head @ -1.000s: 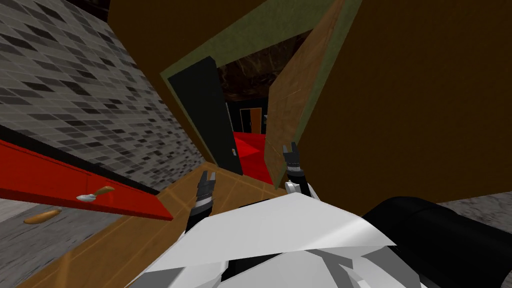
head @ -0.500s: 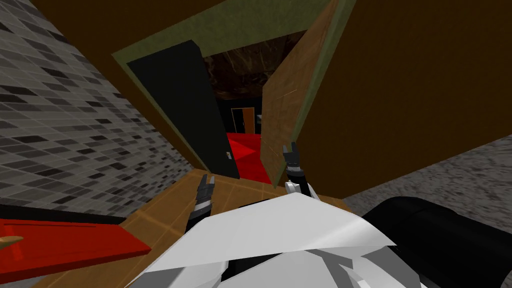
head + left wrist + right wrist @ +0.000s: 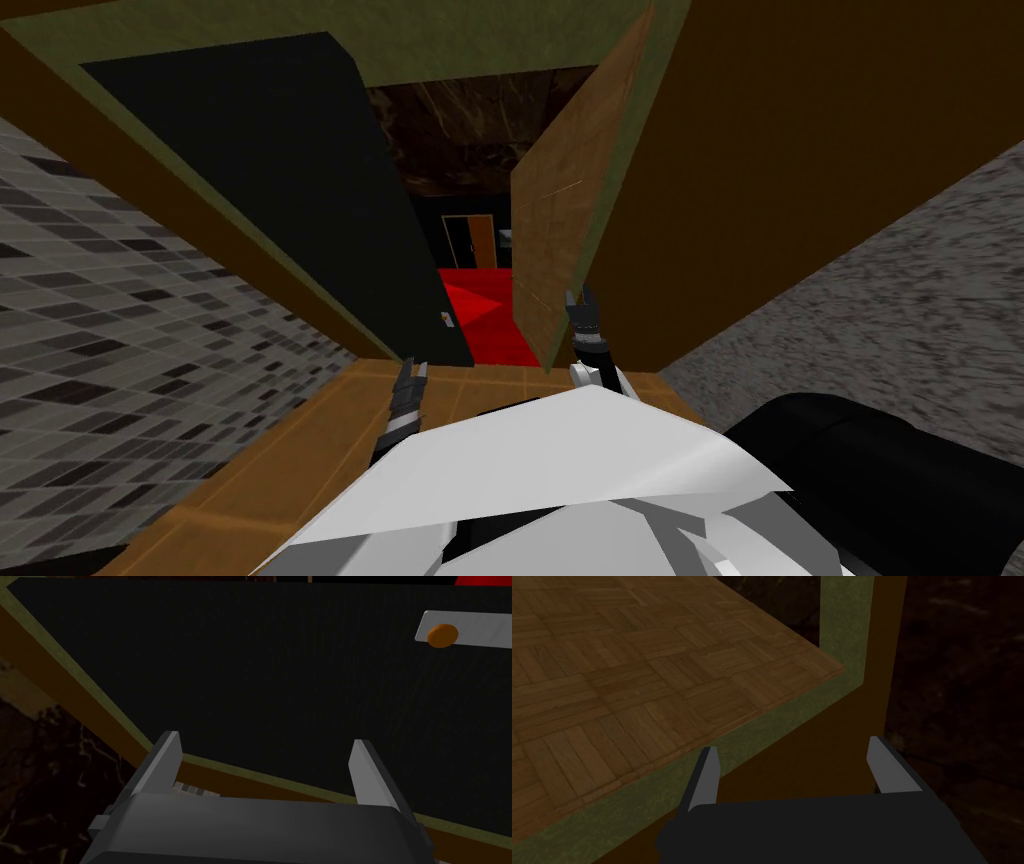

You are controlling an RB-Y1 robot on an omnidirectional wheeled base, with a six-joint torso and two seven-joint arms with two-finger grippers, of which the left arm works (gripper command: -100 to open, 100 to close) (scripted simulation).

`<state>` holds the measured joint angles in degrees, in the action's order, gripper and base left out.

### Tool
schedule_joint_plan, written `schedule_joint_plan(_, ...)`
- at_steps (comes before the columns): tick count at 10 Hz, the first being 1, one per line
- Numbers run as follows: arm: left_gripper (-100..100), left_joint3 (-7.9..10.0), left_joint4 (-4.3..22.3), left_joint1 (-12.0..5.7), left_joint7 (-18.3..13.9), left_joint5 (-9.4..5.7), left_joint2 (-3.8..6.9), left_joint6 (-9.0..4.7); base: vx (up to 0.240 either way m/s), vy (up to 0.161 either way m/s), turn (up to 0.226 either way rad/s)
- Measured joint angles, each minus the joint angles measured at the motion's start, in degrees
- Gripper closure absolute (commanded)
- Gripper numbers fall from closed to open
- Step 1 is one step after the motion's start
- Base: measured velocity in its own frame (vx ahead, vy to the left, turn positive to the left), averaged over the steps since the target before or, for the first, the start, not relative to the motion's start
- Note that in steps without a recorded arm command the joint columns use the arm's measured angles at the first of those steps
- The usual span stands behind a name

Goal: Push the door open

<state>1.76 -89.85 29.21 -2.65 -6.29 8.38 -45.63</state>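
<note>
Left gripper [image 3: 411, 368]: fingers [image 3: 167, 762] spread wide, nothing between them.
Right gripper [image 3: 581, 297]: fingers [image 3: 706, 776] spread wide, empty.
Black door [image 3: 290, 180]: at 11 o'clock from the left gripper, faced by its fingers.
Knob [image 3: 442, 635]: orange, on a grey plate [image 3: 480, 628].
Wooden door leaf [image 3: 555, 220]: at 12 o'clock, just beside the right gripper.
Frame [image 3: 844, 636]: green.

The flat black door leaf [image 3: 250, 676] is matt and plain. Its pale grey plate [image 3: 480, 628] looks smooth, like metal. The brown door panel [image 3: 612, 676] shows parquet wood grain. The olive-green frame [image 3: 844, 626] looks mottled and rough. The grey wall [image 3: 120, 330] is tiled.
</note>
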Motion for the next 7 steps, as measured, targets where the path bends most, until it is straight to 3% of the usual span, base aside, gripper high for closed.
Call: schedule_joint_plan(7, -100, 0.84, 7.6, 0.10, -1.0, -2.13, 0.94, -1.59, 0.049, 0.109, -0.232)
